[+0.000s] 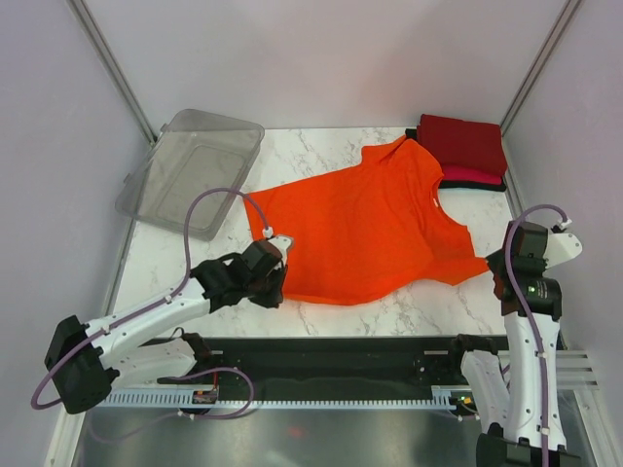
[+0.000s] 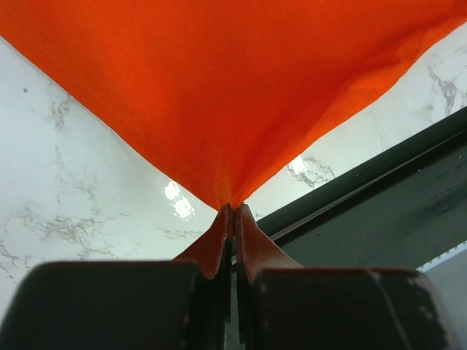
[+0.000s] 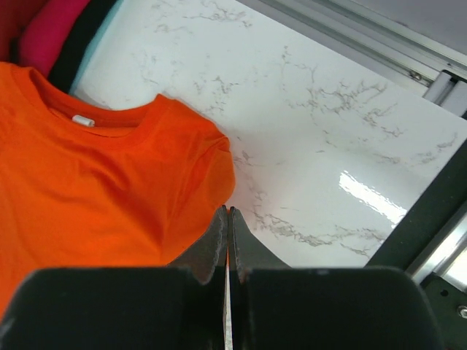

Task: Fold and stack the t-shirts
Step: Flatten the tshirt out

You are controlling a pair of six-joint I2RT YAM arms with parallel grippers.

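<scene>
White marble-patterned tabletop (image 1: 321,156) carried the bright orange cloth t-shirt (image 1: 370,229), spread flat at its middle with the collar toward the far right. The left gripper (image 2: 233,211) was clamped tight on the near hem corner, which was drawn taut into a point between its fingers. The right gripper (image 3: 227,213) was closed too, its tips at the near sleeve's edge; cloth was pinched between them. Beyond the collar, a dark red folded shirt (image 1: 465,144) lay on a pinkish-red folded shirt (image 1: 472,176) and a black folded shirt (image 3: 80,44). A clear plastic bin (image 1: 195,170) sat at the far left corner, partly over the table's edge.
</scene>
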